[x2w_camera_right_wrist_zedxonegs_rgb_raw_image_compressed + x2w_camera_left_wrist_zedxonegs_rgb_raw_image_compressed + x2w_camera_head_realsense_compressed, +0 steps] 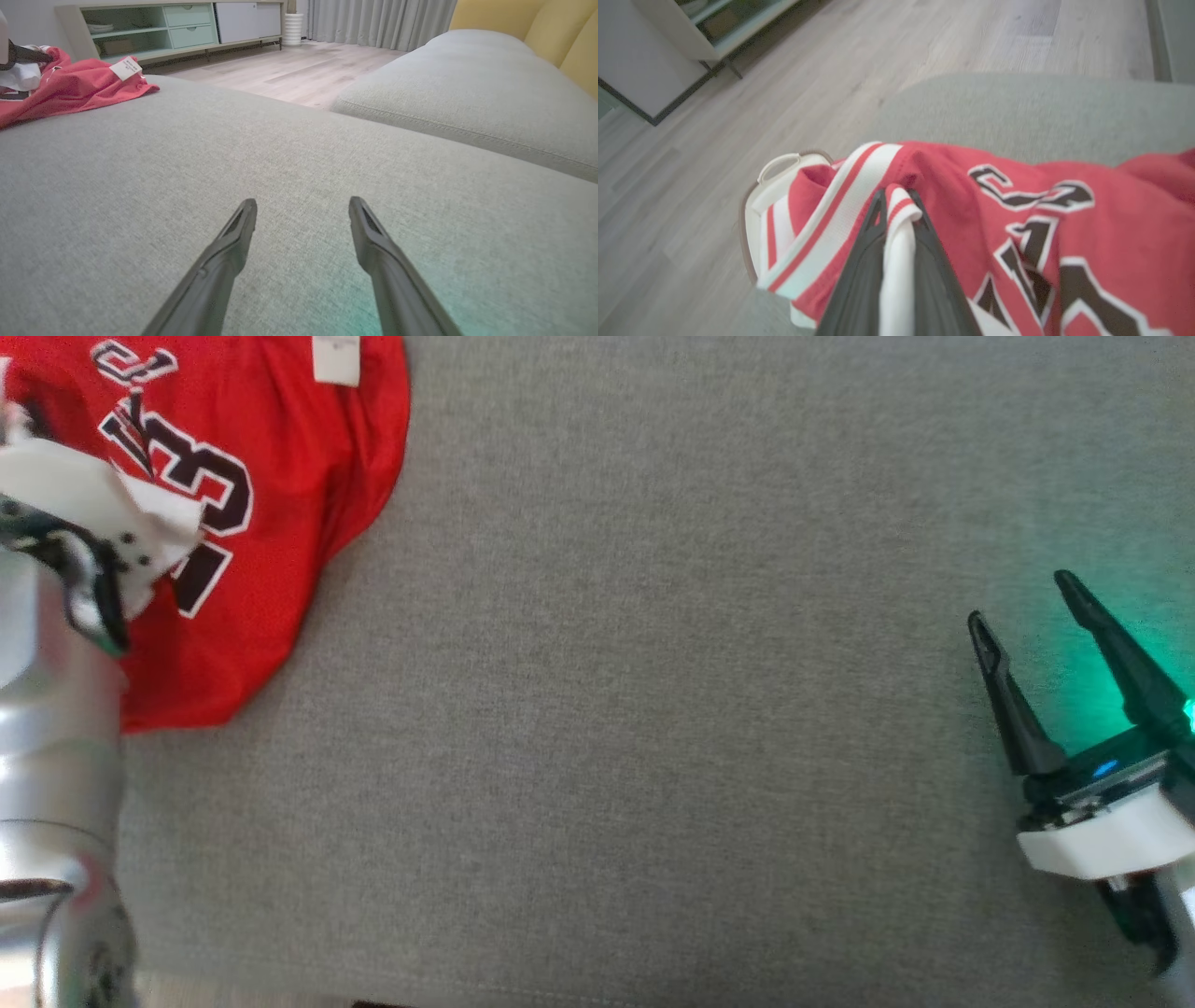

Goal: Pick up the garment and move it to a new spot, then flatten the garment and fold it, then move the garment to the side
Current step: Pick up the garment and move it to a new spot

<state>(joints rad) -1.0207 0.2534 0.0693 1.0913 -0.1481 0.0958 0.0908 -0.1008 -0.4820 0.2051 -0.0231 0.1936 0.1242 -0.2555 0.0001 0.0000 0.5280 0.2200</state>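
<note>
Fingers (859, 280) of left gripper (897, 195) pinching garment (971, 205) trim, right gripper (302, 200) fingers (224, 261) spread, well apart from garment

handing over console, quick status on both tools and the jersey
Left tool shut on striped trim of red basketball jersey. Right tool open over grey fabric cushion. Jersey partly in white plastic basket.

A grey cushion (653, 709) carries a red jersey (280, 476). The jersey lies rumpled at the cushion's far left corner, white tag (336, 359) up.
</note>
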